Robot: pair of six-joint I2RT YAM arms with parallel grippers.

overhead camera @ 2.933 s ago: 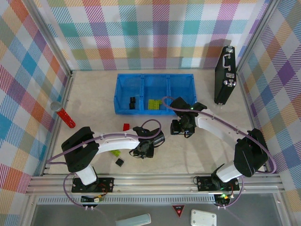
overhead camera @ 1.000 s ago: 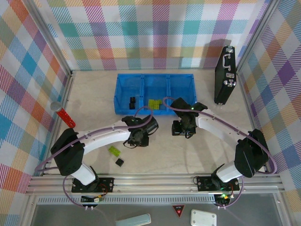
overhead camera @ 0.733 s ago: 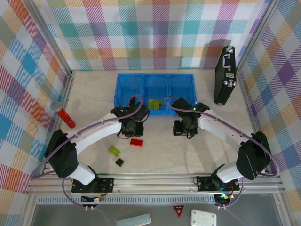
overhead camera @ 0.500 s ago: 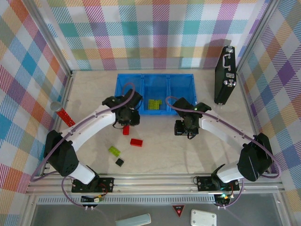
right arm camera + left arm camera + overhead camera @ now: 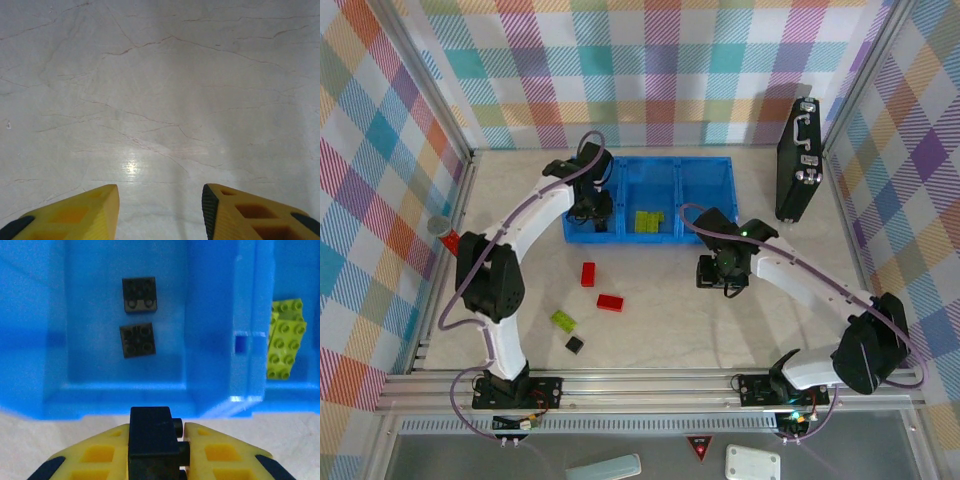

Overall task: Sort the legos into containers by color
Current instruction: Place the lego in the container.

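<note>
Left wrist view: left gripper [image 5: 157, 432] clamped on black lego [image 5: 150, 442]; leftmost container [image 5: 90, 375], two black legos [image 5: 138, 340] inside, dead ahead.

Black latched case [image 5: 799, 160] upright by right wall; red cylinder [image 5: 446, 235] far left.

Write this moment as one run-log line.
left end effector: shut on black brick, over left compartment of tray | right end effector: open, empty, over table
</note>
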